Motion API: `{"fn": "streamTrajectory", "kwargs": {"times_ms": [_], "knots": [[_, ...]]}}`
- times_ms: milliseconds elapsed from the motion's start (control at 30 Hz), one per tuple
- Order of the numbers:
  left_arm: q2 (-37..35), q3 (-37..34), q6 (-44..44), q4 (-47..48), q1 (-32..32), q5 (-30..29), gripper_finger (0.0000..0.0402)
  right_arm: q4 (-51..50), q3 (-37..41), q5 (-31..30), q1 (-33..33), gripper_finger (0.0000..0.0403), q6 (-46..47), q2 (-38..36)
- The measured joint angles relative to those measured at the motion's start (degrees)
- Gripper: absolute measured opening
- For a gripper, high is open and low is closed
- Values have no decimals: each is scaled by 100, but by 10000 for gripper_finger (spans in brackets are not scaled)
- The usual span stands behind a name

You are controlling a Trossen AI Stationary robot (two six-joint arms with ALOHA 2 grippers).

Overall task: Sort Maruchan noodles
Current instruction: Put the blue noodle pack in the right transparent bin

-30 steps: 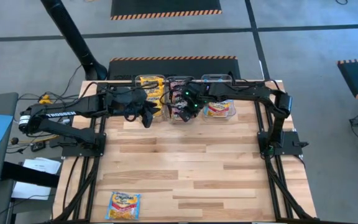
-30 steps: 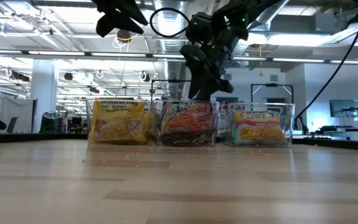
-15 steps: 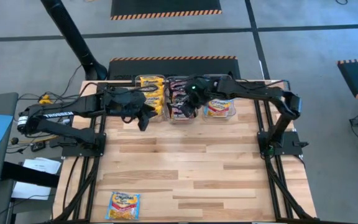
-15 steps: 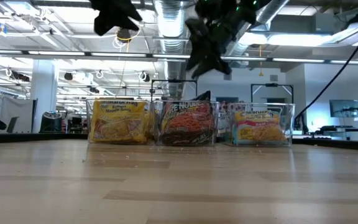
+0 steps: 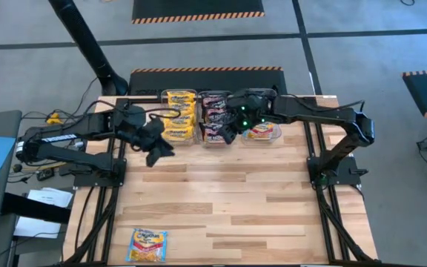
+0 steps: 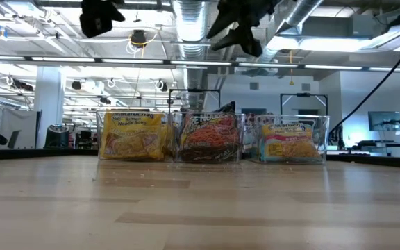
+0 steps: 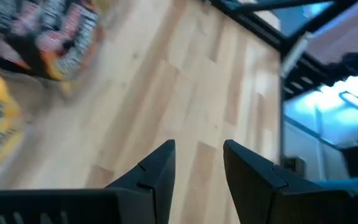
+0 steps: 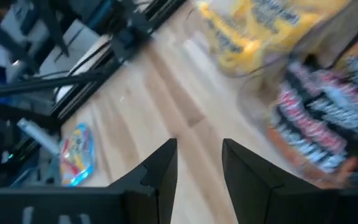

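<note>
Three clear bins stand in a row along the table's far edge. One holds yellow packets, one dark maroon packets and one light blue and orange packets. A single light blue and orange packet lies flat near the table's near-left corner, and also shows in the right wrist view as the loose packet. My left gripper hovers open in front of the yellow bin, holding nothing. My right gripper hovers open, high above the front of the dark bin, and is also empty.
In the low view the bins stand side by side as the yellow bin, the dark bin and the blue bin, with both grippers well above them. Bare wooden table stretches between the bins and the loose packet.
My right gripper has risen from just above the dark bin to well above it. My left gripper has drawn back from the yellow bin toward the table's near-left side, staying high. The packets and bins have kept still.
</note>
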State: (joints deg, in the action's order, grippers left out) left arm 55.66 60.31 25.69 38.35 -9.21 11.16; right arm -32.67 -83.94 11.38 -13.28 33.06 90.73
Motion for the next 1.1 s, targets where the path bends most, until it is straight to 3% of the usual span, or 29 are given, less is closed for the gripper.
{"fn": "streamTrajectory", "kwargs": {"times_ms": [233, 467, 767, 1100], "knots": [[-76, 2, 113, 489, 390, 646, 122, -48, 0, 55, 569, 150, 253, 53], [24, 4, 242, 1089, 1297, 660, 122, -21, 2, -219, 1033, 150, 264, 53], [251, -69, 1190, 1243, 2374, 777, 123, -30, 2, -230, 1315, 150, 249, 53], [1061, -87, 2018, 1276, 3334, 861, 150, -349, 2, -240, 1566, 150, 118, 55]]}}
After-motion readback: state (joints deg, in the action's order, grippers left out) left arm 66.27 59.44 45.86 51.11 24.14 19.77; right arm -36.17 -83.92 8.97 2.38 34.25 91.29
